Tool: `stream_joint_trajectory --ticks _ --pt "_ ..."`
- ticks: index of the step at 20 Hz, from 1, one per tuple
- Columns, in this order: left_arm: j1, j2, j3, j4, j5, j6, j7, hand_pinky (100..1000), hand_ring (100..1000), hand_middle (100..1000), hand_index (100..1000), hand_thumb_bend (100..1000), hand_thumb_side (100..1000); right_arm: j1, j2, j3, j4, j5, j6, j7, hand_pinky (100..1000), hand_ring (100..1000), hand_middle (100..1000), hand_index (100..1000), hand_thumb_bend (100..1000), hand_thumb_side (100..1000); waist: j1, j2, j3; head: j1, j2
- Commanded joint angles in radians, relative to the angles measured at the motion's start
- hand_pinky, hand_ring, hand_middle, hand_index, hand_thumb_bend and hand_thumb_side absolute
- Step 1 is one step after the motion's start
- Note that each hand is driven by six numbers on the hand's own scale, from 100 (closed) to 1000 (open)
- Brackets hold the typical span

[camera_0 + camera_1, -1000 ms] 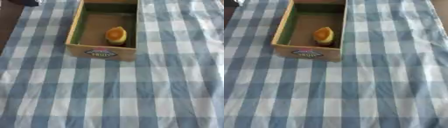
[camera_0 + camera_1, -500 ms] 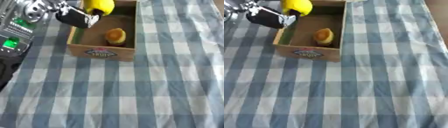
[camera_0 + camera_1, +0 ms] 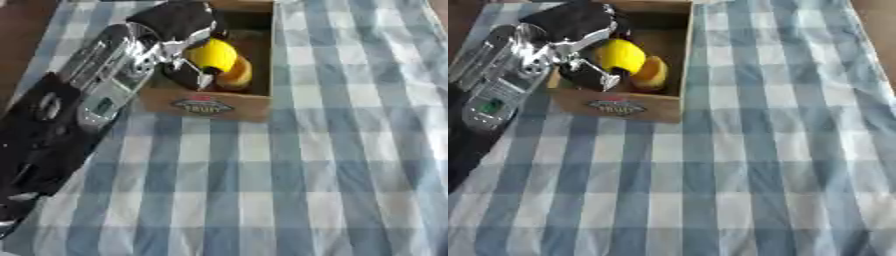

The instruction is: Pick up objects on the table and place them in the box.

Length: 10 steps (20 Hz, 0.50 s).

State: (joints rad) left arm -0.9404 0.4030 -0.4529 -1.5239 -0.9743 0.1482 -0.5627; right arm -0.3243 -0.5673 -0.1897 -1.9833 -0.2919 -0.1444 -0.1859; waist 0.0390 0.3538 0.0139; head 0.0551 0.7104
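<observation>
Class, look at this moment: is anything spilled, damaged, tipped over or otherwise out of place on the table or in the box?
Nothing stands out. The box sits upright on the checked cloth, an orange-yellow item lies inside it, and the left hand holds a yellow object over the box opening. No spill or damage shows.

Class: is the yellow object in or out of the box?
In: the yellow object, held by the left robot hand, sits within the box walls.

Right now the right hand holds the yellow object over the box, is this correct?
Not quite: it is the left hand, coming in from the left side, that holds the yellow object over the box. The left eye view shows it.
</observation>
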Motion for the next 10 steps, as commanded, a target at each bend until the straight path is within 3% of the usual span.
stream_joint_trajectory --ticks 1,4,6,8,10 --pt "-0.010 -0.007 0.009 0.032 -0.017 0.001 0.031 742 676 620 689 209 100 -0.005 -0.016 -0.006 -0.017 -0.005 0.002 -0.002 768 797 567 736 100 625 -0.003 -0.027 -0.001 0.002 -0.001" --pt "-0.004 -0.020 0.015 0.052 -0.022 0.008 0.062 750 686 637 707 247 100 -0.003 -0.013 -0.006 -0.017 -0.006 0.004 -0.001 768 797 566 735 100 627 -0.003 -0.027 -0.002 0.002 -0.004" --pt "-0.001 -0.027 0.015 0.057 -0.026 0.012 0.077 773 722 694 774 307 100 -0.001 -0.012 -0.006 -0.017 -0.006 0.005 -0.001 768 796 566 735 100 628 -0.004 -0.027 -0.003 0.001 -0.005" --pt "0.001 -0.030 0.016 0.058 -0.036 0.018 0.085 838 814 820 932 424 100 0.001 -0.012 -0.007 -0.017 -0.006 0.005 -0.001 768 796 565 734 100 630 -0.004 -0.027 -0.003 0.001 -0.006" --pt "0.003 -0.031 0.019 0.053 -0.057 0.025 0.091 918 888 877 988 600 100 0.002 -0.011 -0.006 -0.017 -0.005 0.006 -0.001 768 796 565 734 100 631 -0.005 -0.027 -0.003 0.000 -0.007"
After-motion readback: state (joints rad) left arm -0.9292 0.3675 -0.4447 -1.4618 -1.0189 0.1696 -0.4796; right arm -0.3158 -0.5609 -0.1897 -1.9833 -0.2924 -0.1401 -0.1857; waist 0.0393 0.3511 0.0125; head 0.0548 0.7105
